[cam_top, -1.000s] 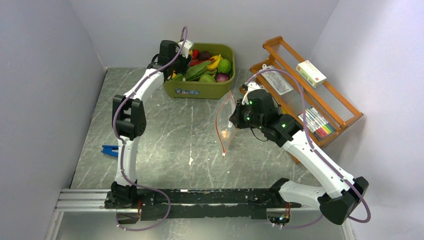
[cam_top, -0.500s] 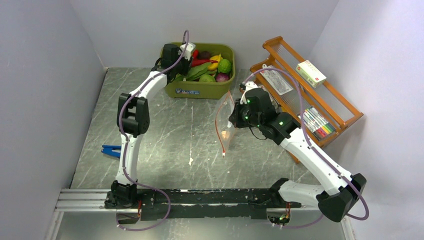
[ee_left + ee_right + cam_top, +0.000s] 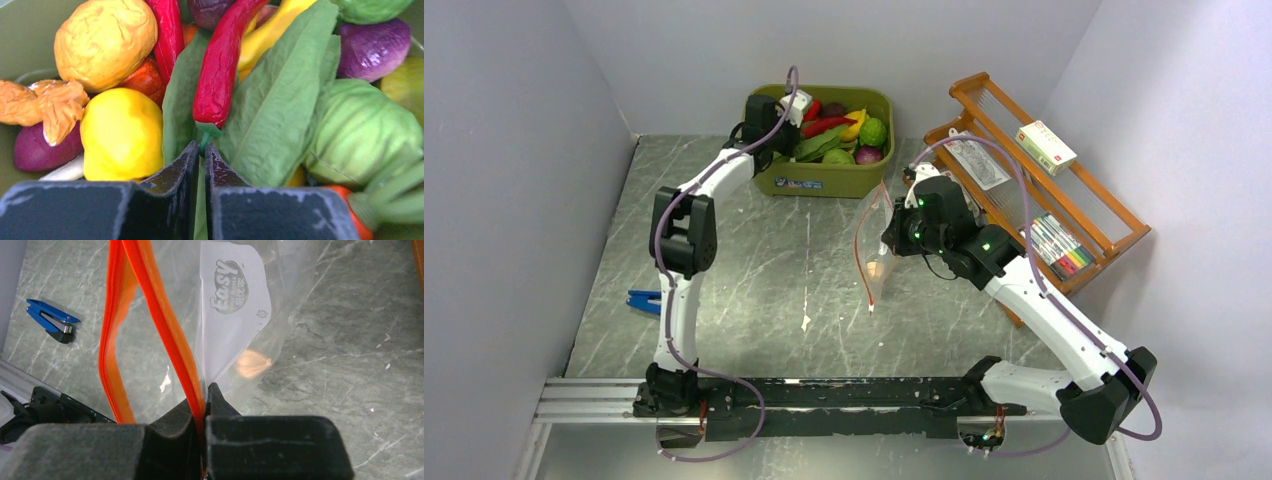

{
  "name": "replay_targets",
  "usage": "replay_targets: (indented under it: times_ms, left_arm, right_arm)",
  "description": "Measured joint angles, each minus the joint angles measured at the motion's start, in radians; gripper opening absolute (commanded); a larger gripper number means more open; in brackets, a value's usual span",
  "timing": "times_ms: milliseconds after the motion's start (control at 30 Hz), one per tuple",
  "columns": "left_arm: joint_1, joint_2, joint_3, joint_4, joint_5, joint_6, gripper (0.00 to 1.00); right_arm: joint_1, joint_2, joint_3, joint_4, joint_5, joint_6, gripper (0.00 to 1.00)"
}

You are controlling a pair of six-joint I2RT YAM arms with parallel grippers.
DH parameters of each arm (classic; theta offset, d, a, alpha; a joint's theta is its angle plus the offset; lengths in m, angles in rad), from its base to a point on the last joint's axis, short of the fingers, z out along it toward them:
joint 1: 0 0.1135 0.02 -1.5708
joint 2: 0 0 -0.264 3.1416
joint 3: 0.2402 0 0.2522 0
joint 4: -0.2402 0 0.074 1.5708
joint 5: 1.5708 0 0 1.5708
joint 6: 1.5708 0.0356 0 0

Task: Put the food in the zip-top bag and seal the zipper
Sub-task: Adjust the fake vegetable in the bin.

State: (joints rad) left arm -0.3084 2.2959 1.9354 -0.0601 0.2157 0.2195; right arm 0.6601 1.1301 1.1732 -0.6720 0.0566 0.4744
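The food lies in the olive tub point(image 3: 824, 180): a red chili point(image 3: 217, 70), green leaves point(image 3: 280, 100), a green round one point(image 3: 365, 135) and a purple bulb point(image 3: 372, 45). My left gripper point(image 3: 201, 150) reaches into the tub's left side point(image 3: 789, 130) and is shut on the chili's green stem. The zip-top bag point(image 3: 876, 245) hangs upright over the table with its mouth gaping. My right gripper point(image 3: 204, 392) is shut on one side of its red-orange zipper point(image 3: 165, 325). A small pale piece point(image 3: 254, 363) lies inside the bag.
A wooden rack point(image 3: 1064, 190) with packets and pens stands at the right, close behind the right arm. A blue stapler point(image 3: 646, 300) lies on the table at the left. A yellow fruit point(image 3: 122, 132) and an orange lumpy piece point(image 3: 105, 42) sit beside the chili.
My left gripper went down into the tub and its jaws closed from open onto the chili's stem. The right arm and the bag have stayed put.
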Motion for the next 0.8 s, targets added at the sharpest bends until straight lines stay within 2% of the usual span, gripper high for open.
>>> replay_targets:
  times_ms: [167, 400, 800]
  left_arm:
    - [0.0, -0.117, -0.115, 0.016, 0.004, -0.002, 0.07]
    - [0.0, -0.271, -0.194, 0.029, -0.031, -0.003, 0.07]
    - [0.0, -0.379, -0.319, -0.014, -0.122, -0.051, 0.07]
  right_arm:
    - [0.0, 0.0, 0.0, 0.0, 0.0, 0.001, 0.0]
    - [0.0, -0.006, 0.0, 0.0, -0.001, 0.013, 0.0]
    - [0.0, -0.037, -0.006, 0.001, -0.003, 0.024, 0.0]
